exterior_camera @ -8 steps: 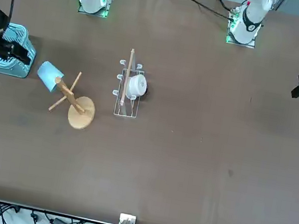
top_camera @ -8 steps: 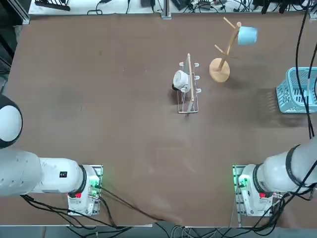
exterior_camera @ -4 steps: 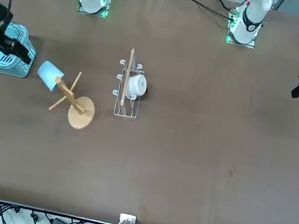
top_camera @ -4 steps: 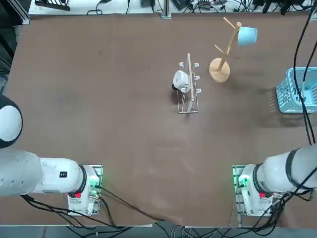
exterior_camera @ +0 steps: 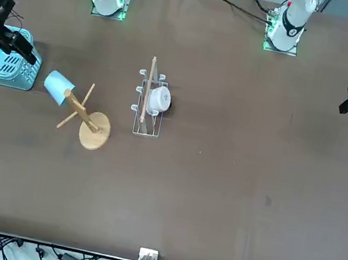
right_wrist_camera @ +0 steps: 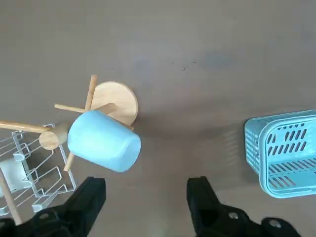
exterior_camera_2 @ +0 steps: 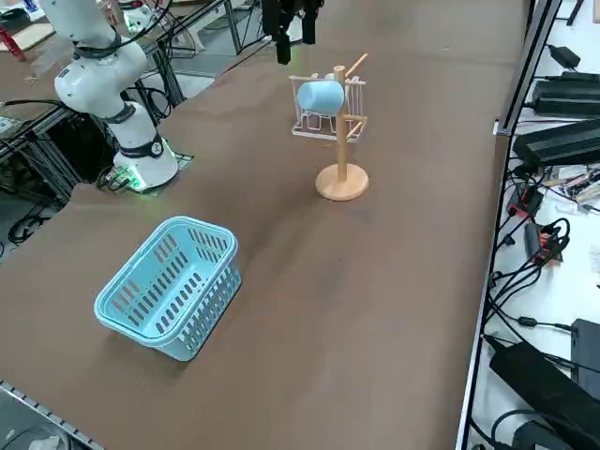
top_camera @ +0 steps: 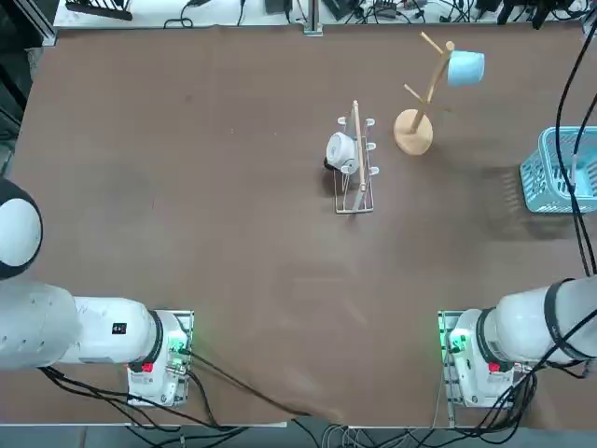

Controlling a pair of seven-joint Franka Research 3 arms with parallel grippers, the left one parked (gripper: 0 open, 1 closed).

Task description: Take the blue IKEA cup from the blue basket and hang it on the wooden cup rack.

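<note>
since a second ago the right gripper (right_wrist_camera: 145, 207) has risen away, fingers spread and empty, leaving the blue ikea cup (right_wrist_camera: 104, 140) hung on the wooden cup rack (right_wrist_camera: 114, 101), so the task looks done.

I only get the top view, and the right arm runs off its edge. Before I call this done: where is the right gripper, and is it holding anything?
Observer: The right gripper hangs high over the table near the blue basket, fingers open with nothing between them.
Operator: Is the basket empty? My view cuts it off.
Observer: Yes. The right side view shows its whole inside, with nothing in it.
Operator: And is the blue cup truly on a peg?
Observer: The blue cup sits sideways on an upper peg of the wooden rack, clear of the table.
</note>
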